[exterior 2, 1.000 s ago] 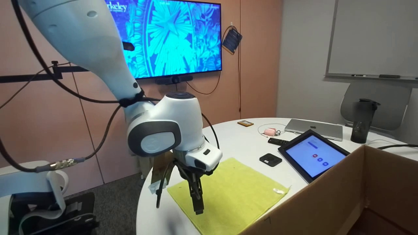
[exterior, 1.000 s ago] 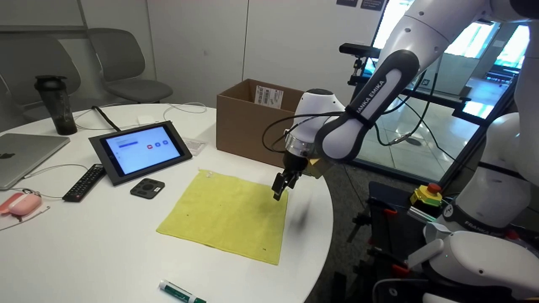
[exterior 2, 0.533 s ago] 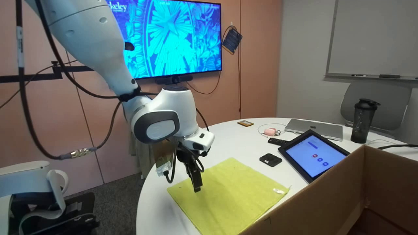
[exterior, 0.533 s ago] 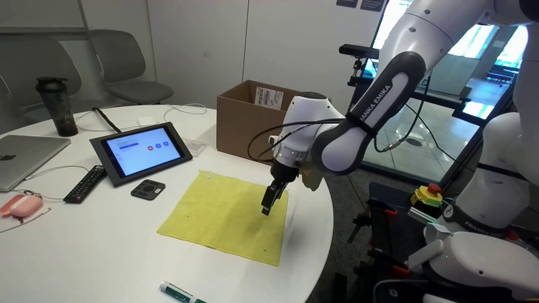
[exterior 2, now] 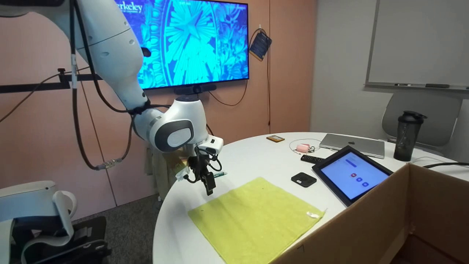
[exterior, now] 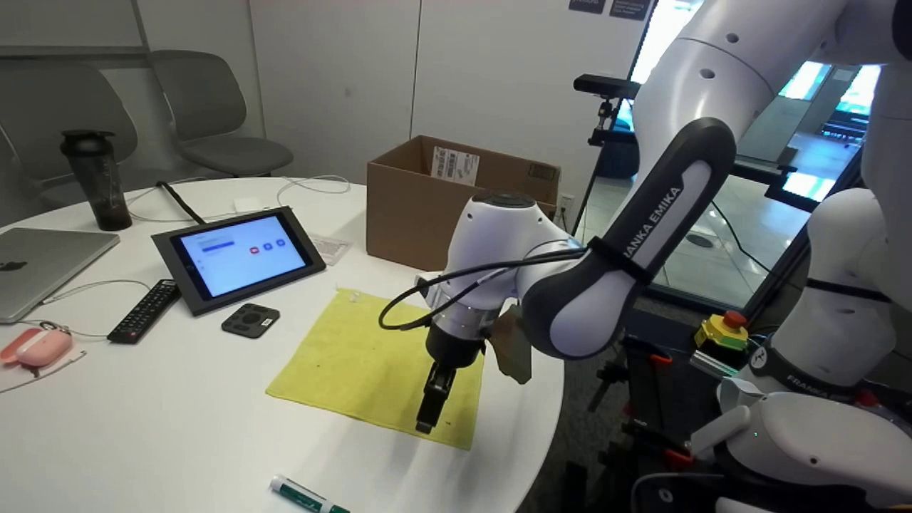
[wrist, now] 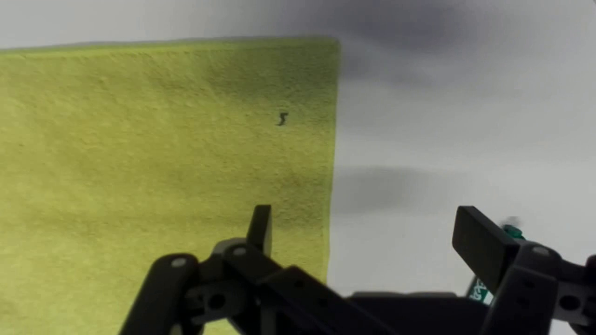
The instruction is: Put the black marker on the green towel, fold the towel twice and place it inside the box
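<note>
The marker [exterior: 299, 494], green and white, lies on the table beyond the towel's near edge and is cut off by the frame. It also shows behind the gripper in an exterior view [exterior 2: 220, 174]. In the wrist view the marker [wrist: 479, 289] is partly hidden by the right finger [wrist: 484, 246]. The green towel [exterior: 356, 363] lies flat and unfolded. My gripper [wrist: 363, 209] is open and empty, above the towel's edge, with one finger over the cloth and one over bare table. The brown box [exterior: 406, 214] stands open behind the towel, and also shows in an exterior view [exterior 2: 366, 220].
A tablet on a stand [exterior: 246, 256], a small black square device [exterior: 250, 320] and a remote [exterior: 144, 311] lie beside the towel. A laptop [exterior: 50, 263], pink case [exterior: 43, 348] and bottle [exterior: 96, 185] are farther off. The table's round edge is close by the towel.
My gripper has moved across the towel, away from the box and toward the marker's side. The towel, marker and box have not moved.
</note>
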### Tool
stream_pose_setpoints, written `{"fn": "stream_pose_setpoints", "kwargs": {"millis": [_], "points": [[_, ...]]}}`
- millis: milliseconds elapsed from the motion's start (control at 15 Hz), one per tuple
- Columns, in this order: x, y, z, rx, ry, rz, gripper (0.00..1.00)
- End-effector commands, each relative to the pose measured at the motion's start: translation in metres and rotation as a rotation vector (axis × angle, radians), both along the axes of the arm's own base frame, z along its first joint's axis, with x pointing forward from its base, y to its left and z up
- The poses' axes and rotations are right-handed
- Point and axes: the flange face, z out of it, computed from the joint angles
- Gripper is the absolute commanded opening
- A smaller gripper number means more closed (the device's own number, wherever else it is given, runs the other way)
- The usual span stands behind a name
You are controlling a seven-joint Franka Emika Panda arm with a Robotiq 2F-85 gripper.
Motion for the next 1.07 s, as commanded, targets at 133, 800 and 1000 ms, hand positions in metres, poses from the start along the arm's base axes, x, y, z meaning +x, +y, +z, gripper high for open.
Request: {"fn": "stream_pose_setpoints", "kwargs": {"millis": [133,800,1000], "points": [[0.027,0.061,-0.011,-0.011,-0.034,0.075,1.00],[0.072,0.141,-0.030,-0.003,-0.069,0.044,1.00],[0.083,0.149,-0.044,-0.011,-0.066,0.033,1.00]]}}
